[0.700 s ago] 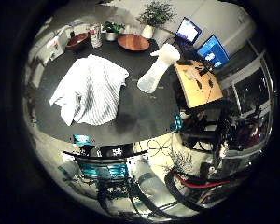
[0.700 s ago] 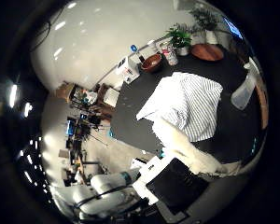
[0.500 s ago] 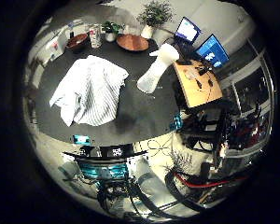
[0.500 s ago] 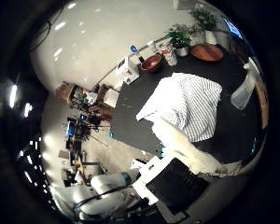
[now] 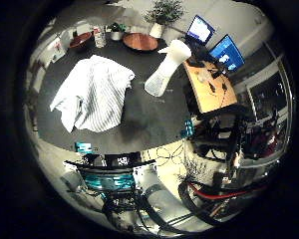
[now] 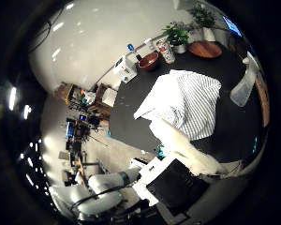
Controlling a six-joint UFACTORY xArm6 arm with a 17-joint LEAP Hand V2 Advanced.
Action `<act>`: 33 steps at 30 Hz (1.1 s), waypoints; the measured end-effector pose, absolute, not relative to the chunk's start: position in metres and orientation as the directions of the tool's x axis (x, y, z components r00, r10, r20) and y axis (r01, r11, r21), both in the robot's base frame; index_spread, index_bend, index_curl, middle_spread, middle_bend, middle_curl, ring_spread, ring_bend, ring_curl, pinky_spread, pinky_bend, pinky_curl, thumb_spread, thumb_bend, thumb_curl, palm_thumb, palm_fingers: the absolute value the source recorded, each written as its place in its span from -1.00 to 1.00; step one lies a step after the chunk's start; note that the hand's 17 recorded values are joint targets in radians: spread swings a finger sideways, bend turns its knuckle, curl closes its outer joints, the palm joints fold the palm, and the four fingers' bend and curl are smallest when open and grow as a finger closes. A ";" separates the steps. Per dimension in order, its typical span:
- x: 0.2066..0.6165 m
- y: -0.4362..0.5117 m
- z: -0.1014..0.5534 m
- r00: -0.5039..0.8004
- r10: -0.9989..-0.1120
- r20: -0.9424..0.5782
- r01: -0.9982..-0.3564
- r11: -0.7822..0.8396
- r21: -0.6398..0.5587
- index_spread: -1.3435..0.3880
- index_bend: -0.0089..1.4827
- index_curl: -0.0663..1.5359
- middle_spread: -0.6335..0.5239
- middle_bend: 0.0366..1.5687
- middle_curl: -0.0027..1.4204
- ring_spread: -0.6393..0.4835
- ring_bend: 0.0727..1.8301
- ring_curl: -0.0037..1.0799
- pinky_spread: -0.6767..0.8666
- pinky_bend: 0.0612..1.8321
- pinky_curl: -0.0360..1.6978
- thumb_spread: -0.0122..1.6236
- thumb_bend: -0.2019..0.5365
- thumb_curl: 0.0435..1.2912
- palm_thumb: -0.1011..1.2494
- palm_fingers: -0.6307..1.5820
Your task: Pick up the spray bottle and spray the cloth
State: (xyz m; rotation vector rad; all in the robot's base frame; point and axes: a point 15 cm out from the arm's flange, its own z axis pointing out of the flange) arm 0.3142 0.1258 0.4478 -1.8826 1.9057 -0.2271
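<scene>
Little finger side palm view: a dark tabletop (image 5: 154,119) is seen from well above, with everything on it small and far from the palm. The largest thing on it is the cloth (image 5: 92,92), white with fine dark stripes, laid crumpled and spread toward one side edge of the tabletop, with folds raised along its middle. The spray bottle (image 5: 167,67) is smaller, of pale translucent plastic, wide at the base and narrowed toward a white trigger head. It is stood upright near the opposite side edge, just beside the cloth but apart from it, with bare tabletop between them. Its long axis is vertical; which way its nozzle is turned cannot be told. Along the far edge a round wooden plate (image 5: 139,41), a dark bowl (image 5: 81,40), a printed cup (image 5: 96,36) and a small potted plant (image 5: 115,31) are set, well apart from the bottle. Nothing is placed on the open tabletop before the bottle. In the thumb side palm view the right hand (image 6: 185,150) is shown as a white finger held out straight above the tabletop, with nothing touched or held.
</scene>
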 end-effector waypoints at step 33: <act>0.283 -0.086 0.527 -0.294 -0.950 -0.104 -0.675 0.284 -0.682 0.34 -0.77 -0.57 0.34 -0.76 -0.52 0.66 -0.54 -0.61 0.73 0.12 -0.84 0.26 -0.53 -0.42 -0.14 -0.20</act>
